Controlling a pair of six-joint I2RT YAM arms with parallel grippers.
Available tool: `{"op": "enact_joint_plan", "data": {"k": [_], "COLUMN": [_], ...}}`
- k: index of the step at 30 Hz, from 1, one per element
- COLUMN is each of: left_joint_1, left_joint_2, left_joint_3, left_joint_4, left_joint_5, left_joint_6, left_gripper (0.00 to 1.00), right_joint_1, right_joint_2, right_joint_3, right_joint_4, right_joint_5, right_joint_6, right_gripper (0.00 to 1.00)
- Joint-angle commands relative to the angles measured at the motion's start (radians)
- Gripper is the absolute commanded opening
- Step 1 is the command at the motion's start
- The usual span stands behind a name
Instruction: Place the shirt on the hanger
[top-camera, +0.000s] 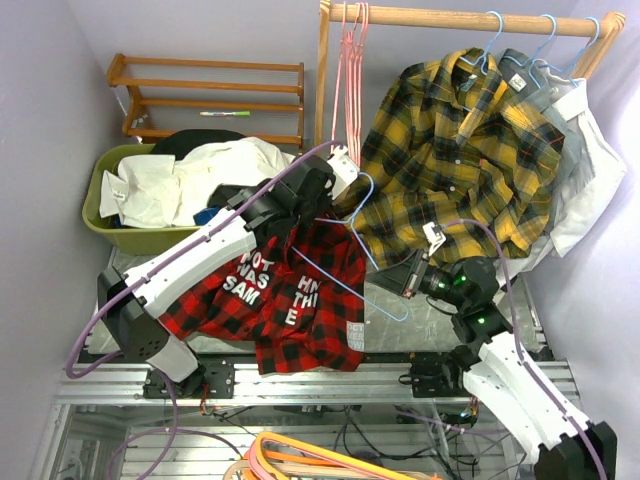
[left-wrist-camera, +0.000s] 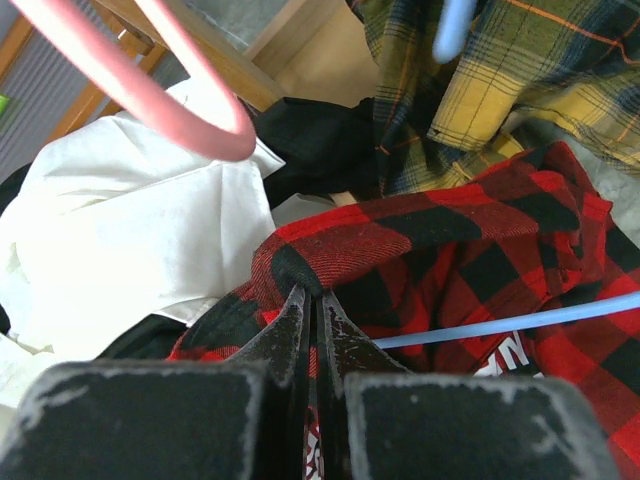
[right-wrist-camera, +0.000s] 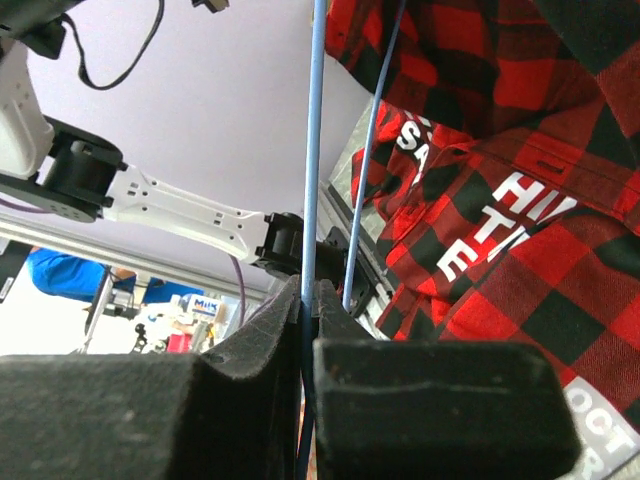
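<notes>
Above the table (top-camera: 420, 335), the left claw (left-wrist-camera: 308, 295) pinches a raised fold of the shirt (top-camera: 290, 300) while the right claw (right-wrist-camera: 305, 290) clamps the hanger (top-camera: 350, 286) on its sloping shoulder, wire slanting up-left toward that fold.

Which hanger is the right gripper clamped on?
The light-blue hanger lying across the red plaid shirt; the pink hangers and other blue hangers hang on the wooden rail.
</notes>
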Motion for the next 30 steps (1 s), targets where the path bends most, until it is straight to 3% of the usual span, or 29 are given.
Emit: {"op": "enact_joint_plan", "data": {"k": [1, 9, 17, 24, 30], "left_joint_1": [-0.009, -0.009, -0.009, -0.008, -0.008], "left_joint_2": [-0.036, -0.072, -0.120, -0.099, -0.069], "left_joint_3": [0.000, -0.009, -0.081, -0.016, 0.033], "left_joint_4": [0.001, -0.051, -0.038, -0.103, -0.145], "left_joint_5": [0.040, 0.042, -0.075, 0.081, 0.187], "left_joint_6": [-0.012, 0.005, 0.066, -0.001, -0.040], "left_gripper": [0.07, 0.07, 0.07, 0.07, 0.07], "right_joint_1": [0.062, 0.063, 0.063, 0.080, 0.153], "right_joint_2": [0.075, 0.191, 0.215, 0.372, 0.523], "right_joint_3": [-0.018, -0.063, -0.126, -0.156, -0.099], "right_joint_4": [0.202, 0.412, 0.663, 0.898, 0.942], "right_joint_5": [0.099, 0.132, 0.099, 0.093, 0.155], "right_joint_6": [-0.050, -0.036, 0.026, 0.024, -0.086], "right_gripper": [0.00, 0.00, 0.00, 0.00, 0.00]}}
